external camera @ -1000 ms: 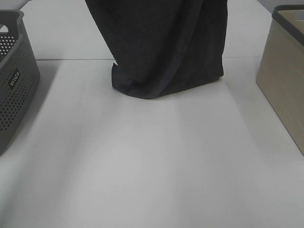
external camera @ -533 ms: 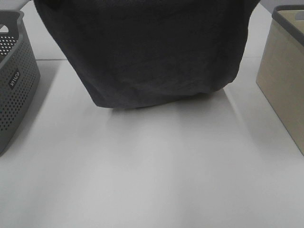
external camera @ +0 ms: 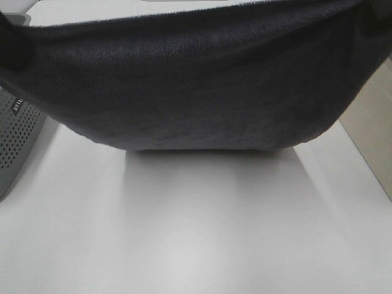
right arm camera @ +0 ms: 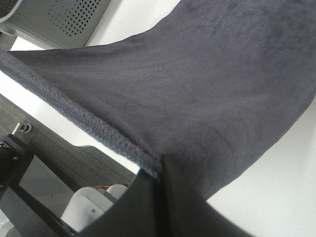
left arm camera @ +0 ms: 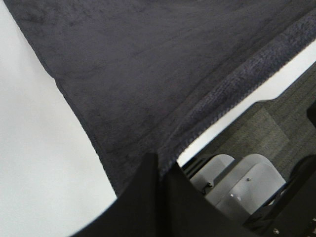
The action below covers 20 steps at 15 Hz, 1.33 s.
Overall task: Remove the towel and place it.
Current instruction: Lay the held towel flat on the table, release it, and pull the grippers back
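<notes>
The dark charcoal towel (external camera: 196, 86) hangs stretched wide between both grippers, sagging in a curve just above the white table (external camera: 202, 233). My left gripper (external camera: 12, 46) holds one upper corner at the far left. My right gripper (external camera: 373, 21) holds the other at the far right. In the left wrist view the gripper (left arm camera: 160, 168) is shut on the towel's hemmed edge (left arm camera: 237, 79). In the right wrist view the gripper (right arm camera: 158, 170) is shut on the hemmed edge (right arm camera: 74, 113) too. No tag shows.
A grey perforated basket (external camera: 18, 141) stands at the left table edge, partly behind the towel; it also shows in the right wrist view (right arm camera: 74, 15). A beige basket (external camera: 373, 135) stands at the right edge.
The towel came nearer and lower, so it looks wider. Both held corners moved with it, and the towel now covers parts of both baskets.
</notes>
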### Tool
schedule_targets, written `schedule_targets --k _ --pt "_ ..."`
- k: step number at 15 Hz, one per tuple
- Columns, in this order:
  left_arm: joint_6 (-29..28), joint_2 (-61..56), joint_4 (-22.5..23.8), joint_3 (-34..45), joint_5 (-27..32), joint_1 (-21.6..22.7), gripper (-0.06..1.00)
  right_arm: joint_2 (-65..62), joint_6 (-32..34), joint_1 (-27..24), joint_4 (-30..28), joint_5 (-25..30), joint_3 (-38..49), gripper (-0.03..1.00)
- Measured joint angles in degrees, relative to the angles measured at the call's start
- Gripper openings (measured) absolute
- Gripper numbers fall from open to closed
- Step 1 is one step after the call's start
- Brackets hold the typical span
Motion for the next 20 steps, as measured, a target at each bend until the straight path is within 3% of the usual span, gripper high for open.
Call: schedule_targets --k 8,11,17,18,20 --pt "0.17 -3.55 -7.45 14.55 -0.29 0.00 0.00 -6.47 2.46 0.00 -0.46 0.00 14.84 0.02" --pt "0.06 -4.81 -11.17 24.41 -0.29 0.17 0.00 -7.33 3.61 0.00 2.58 -0.06 23.03 0.02" --pt "0.46 -3.90 -16.50 33.69 -0.23 0.17 0.00 -8.54 5.04 0.00 3.84 -0.06 32.83 0.02" --pt "1.43 -1.89 -17.53 34.55 -0.74 -0.17 0.00 -6.82 5.04 -0.06 3.04 -0.06 33.69 0.02" --pt "2.81 4.01 -17.82 35.18 -3.38 -5.04 0.00 -4.30 5.04 -0.23 0.46 -0.06 33.80 0.02"
